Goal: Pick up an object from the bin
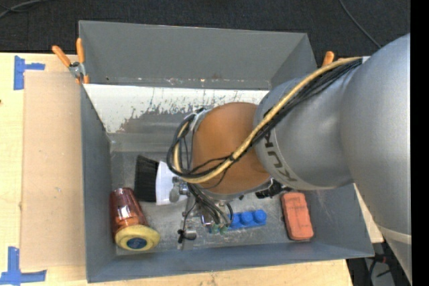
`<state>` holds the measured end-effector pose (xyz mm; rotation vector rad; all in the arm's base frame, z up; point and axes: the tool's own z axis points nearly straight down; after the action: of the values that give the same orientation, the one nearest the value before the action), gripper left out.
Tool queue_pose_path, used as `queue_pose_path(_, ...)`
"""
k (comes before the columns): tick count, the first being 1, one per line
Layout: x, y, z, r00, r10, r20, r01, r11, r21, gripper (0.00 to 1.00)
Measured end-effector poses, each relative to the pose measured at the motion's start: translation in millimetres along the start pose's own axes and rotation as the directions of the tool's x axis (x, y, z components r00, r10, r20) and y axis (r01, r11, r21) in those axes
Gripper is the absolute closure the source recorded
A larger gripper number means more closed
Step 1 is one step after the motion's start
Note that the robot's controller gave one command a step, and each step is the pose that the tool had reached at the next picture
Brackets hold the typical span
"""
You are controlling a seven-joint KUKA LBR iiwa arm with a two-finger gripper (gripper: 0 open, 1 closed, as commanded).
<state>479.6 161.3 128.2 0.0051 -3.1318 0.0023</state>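
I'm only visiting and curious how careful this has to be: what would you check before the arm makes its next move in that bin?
1. Gripper is down inside the bin, near the front middle of the floor: ok.
2. Something lies close enough to grasp: ok, a blue knobbed piece sits just to its right in the view.
3. Whether anything is already gripped: cannot tell.
4. Clear of the reddish cylinder with a yellow end: ok, it lies apart at the view's left.
5. Red-orange block is out of the way: ok, it lies by the right wall.
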Motion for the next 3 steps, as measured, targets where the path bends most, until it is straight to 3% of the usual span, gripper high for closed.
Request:
queue_pose_path(1,-2.2,-0.7,-4.1,1.0,0.006,0.007,-0.006,1.0,-0.001,0.0)
queue_pose_path(2,-4.5,78.5,60.6,1.0,-0.021,0.007,0.021,1.0,0.003,0.0)
queue_pose_path(3,-104.6,80.7,8.4,0.995,-0.103,0.009,0.103,0.995,0.003,0.0)
